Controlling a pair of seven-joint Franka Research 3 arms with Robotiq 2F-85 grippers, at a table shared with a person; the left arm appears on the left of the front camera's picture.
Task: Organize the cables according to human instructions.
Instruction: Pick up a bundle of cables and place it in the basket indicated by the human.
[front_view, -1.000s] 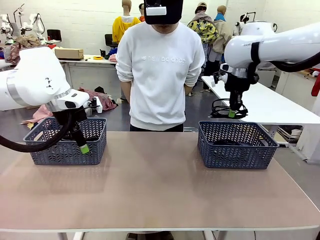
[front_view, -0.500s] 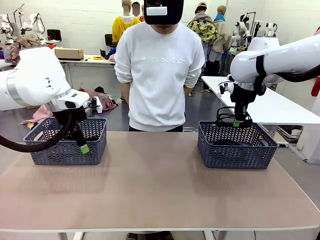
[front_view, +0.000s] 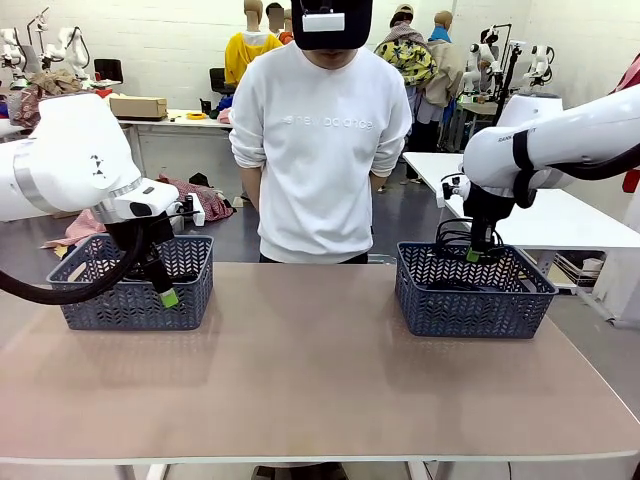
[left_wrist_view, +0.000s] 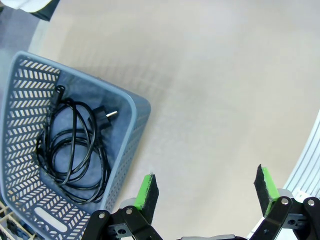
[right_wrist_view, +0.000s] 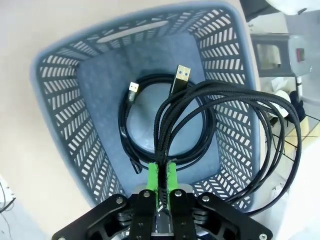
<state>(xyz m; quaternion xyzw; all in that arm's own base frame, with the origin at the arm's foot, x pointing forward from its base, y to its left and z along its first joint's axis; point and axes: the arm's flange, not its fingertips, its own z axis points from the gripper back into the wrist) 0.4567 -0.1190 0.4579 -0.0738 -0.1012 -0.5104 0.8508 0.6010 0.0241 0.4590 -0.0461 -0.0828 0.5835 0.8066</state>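
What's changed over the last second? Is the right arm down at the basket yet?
The right end effector, still shut on a coiled cable, came down toward the right basket; the loops now hang at its rim, not released. The left end effector stayed open by the left basket; the person hasn't moved.

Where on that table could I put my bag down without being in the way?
The bare tabletop between the left basket and right basket, and the whole near half, is free. Both baskets hold cables, with a gripper at each.

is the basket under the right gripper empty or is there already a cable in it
Not empty. A coiled black cable already lies on the floor of the right basket, below the braided cable the right gripper holds.
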